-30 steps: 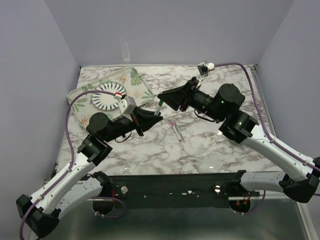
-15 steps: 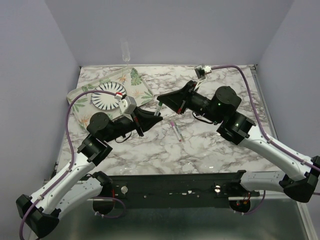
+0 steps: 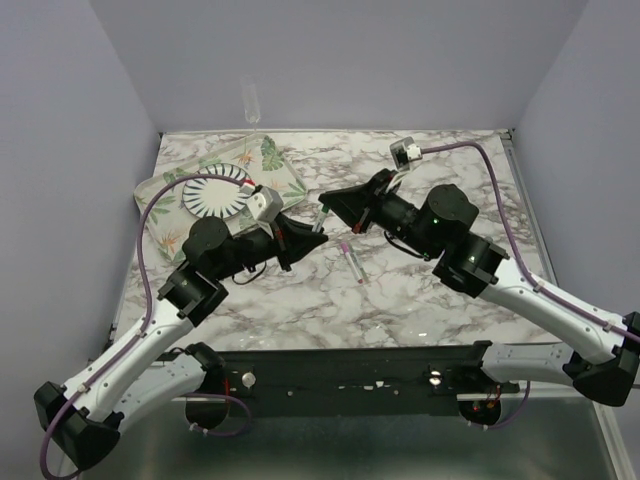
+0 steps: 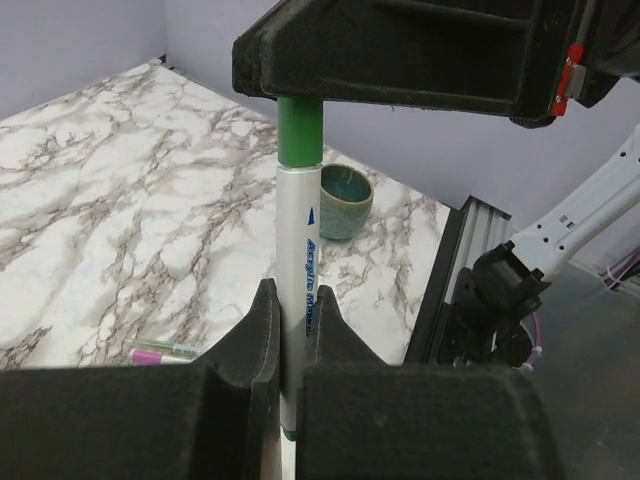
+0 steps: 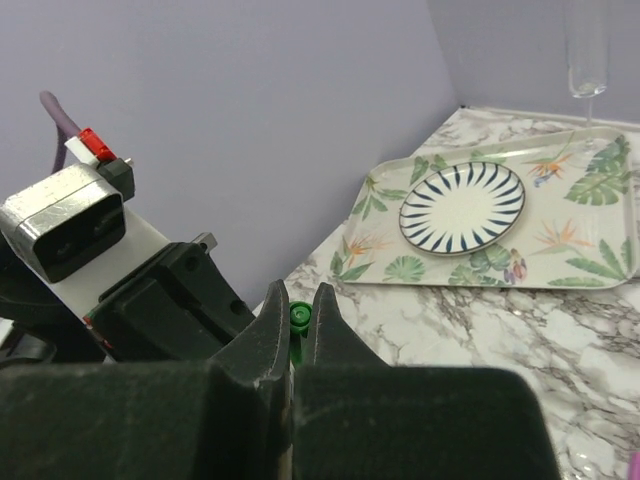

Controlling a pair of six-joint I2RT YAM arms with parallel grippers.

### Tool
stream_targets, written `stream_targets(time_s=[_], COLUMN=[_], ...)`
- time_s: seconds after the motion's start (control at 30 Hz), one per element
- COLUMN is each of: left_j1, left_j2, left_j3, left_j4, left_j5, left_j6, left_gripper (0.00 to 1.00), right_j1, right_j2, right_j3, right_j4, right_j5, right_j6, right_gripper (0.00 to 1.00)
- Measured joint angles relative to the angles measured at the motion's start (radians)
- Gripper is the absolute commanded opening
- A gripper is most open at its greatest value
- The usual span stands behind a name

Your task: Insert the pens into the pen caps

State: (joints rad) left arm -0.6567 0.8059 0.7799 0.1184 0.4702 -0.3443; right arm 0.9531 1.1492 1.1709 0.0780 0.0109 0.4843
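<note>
A white pen [image 4: 297,270] stands upright between the pads of my left gripper [image 4: 292,300], which is shut on its barrel. The green pen cap [image 4: 299,130] sits on the pen's top end. My right gripper [image 5: 299,300] is shut on that green cap [image 5: 299,316], coming from the opposite side. In the top view the two grippers meet over the middle of the table, left gripper [image 3: 308,236] and right gripper [image 3: 325,206]. A second pen [image 3: 351,260] with a pink end lies flat on the marble just right of them, and is also visible as the lying pen [image 4: 165,351].
A leaf-patterned tray [image 3: 290,185] at the back left carries a striped plate [image 3: 215,195]. A clear glass [image 3: 251,100] stands behind it. A small teal bowl [image 4: 344,200] sits on the marble near the table's metal edge rail.
My right gripper has shut on the green cap. Both arms have shifted slightly, the left wrist up and to the right. The lying pen has not moved.
</note>
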Motion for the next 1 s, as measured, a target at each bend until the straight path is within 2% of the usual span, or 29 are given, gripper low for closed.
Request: stream_targets(time_s=[0.23,0.6,1.0], left_j1=[-0.002,-0.004,-0.013], left_j2=[0.065,0.073,0.07], left_j3=[0.081,0.082,0.082], left_j4=[-0.085,-0.12,-0.119], left_j5=[-0.003,-0.005,-0.004], left_j6=[0.011,0.027,0.083], left_gripper=[0.0,0.0,0.0], right_j1=[0.013,0.01,0.006], right_j2=[-0.013,-0.032,-0.052], right_j3=[-0.02,-0.136,-0.127], right_j4=[0.015,0.167,0.122], right_j5=[0.084,0.077,0.034], right_j6=[-0.05,0.008,-0.024], right_gripper=[0.01,0.01,0.01])
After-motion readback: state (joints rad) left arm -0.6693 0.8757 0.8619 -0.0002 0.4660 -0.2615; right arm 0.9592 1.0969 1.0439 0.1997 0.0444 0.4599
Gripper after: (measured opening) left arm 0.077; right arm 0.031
